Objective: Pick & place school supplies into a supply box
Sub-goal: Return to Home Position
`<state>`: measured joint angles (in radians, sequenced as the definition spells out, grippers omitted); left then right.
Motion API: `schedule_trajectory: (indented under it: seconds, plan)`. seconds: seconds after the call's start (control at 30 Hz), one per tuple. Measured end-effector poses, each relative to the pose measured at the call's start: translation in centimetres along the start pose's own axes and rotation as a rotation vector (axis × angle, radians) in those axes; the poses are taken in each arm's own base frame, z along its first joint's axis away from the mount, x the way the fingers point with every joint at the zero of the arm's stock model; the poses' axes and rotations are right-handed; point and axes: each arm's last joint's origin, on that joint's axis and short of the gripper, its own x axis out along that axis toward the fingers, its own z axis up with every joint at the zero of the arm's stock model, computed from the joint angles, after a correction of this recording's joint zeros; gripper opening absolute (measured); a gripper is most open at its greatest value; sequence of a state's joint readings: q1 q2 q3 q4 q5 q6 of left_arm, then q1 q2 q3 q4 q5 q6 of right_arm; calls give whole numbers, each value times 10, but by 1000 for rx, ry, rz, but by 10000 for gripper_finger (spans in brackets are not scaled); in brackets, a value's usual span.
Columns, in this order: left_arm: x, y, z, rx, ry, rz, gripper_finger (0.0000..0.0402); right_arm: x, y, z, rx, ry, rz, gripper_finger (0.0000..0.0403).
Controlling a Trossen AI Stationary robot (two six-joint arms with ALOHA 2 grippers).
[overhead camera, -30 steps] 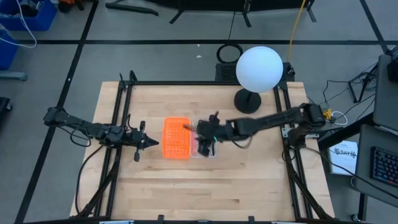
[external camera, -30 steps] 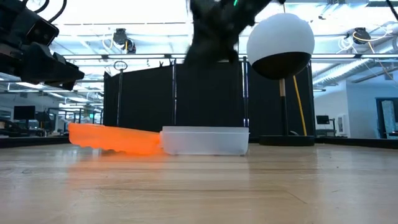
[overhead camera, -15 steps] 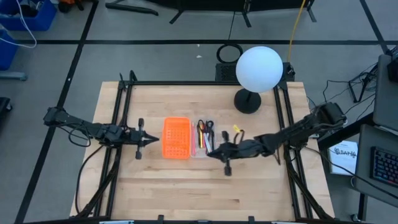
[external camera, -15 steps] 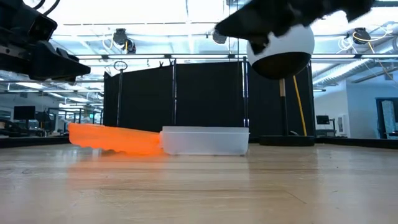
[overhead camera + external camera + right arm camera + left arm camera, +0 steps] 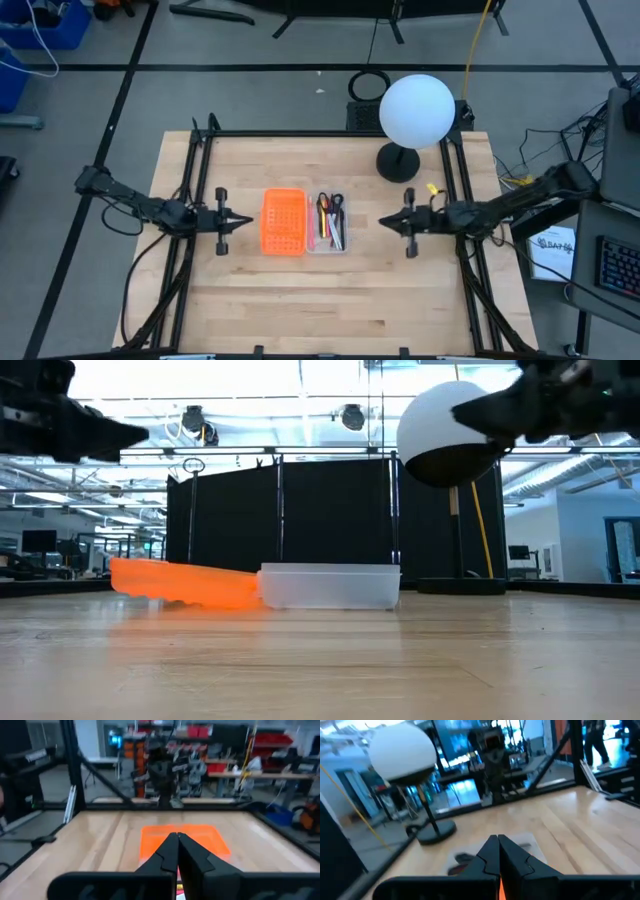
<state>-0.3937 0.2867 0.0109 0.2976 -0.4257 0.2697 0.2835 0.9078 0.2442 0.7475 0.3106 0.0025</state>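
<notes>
The supply box (image 5: 328, 222) is a shallow clear tray at the table's middle. It also shows in the low view (image 5: 330, 587). In it lie the school supplies: red, yellow and dark pens (image 5: 324, 218) and small scissors (image 5: 337, 204). My left gripper (image 5: 247, 219) hangs shut and level to the left of the orange perforated piece (image 5: 284, 221), holding nothing. My right gripper (image 5: 382, 224) hangs shut and level to the right of the box, pointing at it, also with nothing in it. Both stand well above the table (image 5: 320, 660) in the low view.
The orange perforated piece (image 5: 185, 582) lies flat against the box's left side. A lamp with a white globe (image 5: 417, 110) stands on a black round base (image 5: 397, 161) at the far right of the table. Bare wood stretches along the near side.
My right gripper has drawn back from over the supply box toward the table's right edge, rising a little and tipping up to level. The pens and scissors in the box, hidden under the arm before, now show. My left gripper has tipped up to level in place.
</notes>
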Motion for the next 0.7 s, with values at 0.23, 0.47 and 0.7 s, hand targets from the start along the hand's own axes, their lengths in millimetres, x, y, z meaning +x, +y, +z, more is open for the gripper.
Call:
schedule_trajectory:
  seconds: [0.23, 0.47, 0.7]
  plan:
    - [-1, -1, 7, 87, -79, -45, 1, -33, -18, -2, 0, -99, 35, 0]
    - [3, 14, 5, -15, -46, 152, 1, -39, -30, -6, -7, -43, -25, 0]
    - [-5, 15, 25, 88, -154, 109, 1, -51, -30, 1, 27, -103, 32, 0]
